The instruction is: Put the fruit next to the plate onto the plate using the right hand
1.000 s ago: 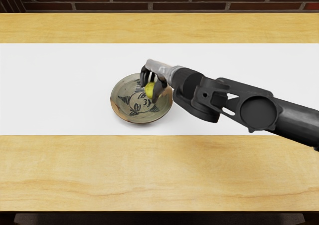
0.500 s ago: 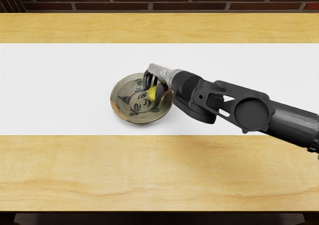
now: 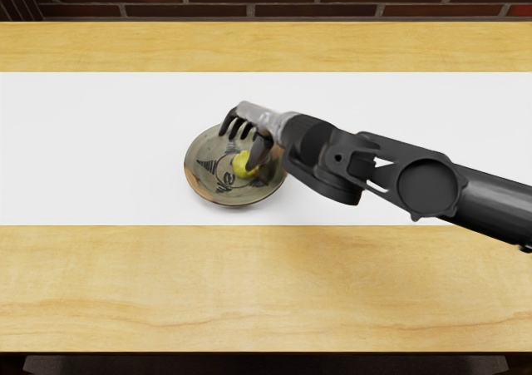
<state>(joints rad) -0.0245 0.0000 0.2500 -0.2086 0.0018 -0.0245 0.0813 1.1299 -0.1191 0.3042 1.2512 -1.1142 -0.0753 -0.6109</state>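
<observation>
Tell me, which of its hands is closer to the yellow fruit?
Right. The right hand hovers just above the yellow fruit on the plate, fingers spread. The left hand is not in view.

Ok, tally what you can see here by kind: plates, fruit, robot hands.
plate: 1
fruit: 1, yellow, lying on the plate
right robot hand: 1, fingers spread, holding nothing
Total: 3
</observation>
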